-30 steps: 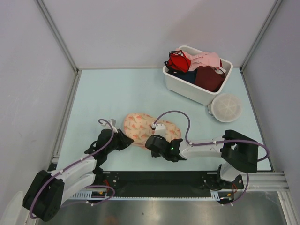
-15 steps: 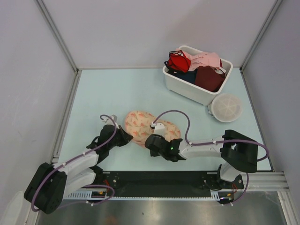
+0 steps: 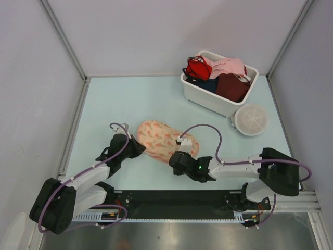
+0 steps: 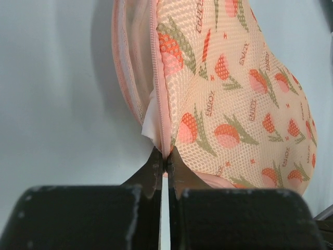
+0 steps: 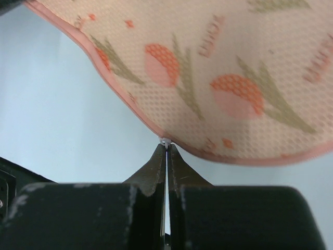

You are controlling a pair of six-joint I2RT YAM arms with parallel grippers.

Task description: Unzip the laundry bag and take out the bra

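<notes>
Location: the laundry bag [image 3: 162, 139] lies flat on the pale blue desk [image 3: 130, 99], near the front edge, between the two arms.

Tools: the left tool [image 4: 164, 165] is clenched on the pink piping [image 4: 162, 112] at the bag's left end. The right tool [image 5: 166, 151] is clenched on the bag's near rim, its tips meeting at a small pale tab [image 5: 165, 140], which is probably the zip pull.

Materials: the shell is fine mesh over padding, peach-cream with an orange-red tulip print. It is peanut-shaped and domed, and a smooth bound edge runs round the seam.

Contents: the bra is not clearly in view. A white sliver [image 4: 151, 124] shows at the seam beside the left tool. Whether it is the bra or a label cannot be told.

Handling assessment: the bag looks light, soft and springy. It should slide on the smooth desk if pulled from one side only, so one end needs anchoring while the zip runs. The piping is the firmest place to hold, since the mesh would bunch. The pull is tiny and could easily slip from the tips. The bra, being soft, may snag on the zip teeth.
</notes>
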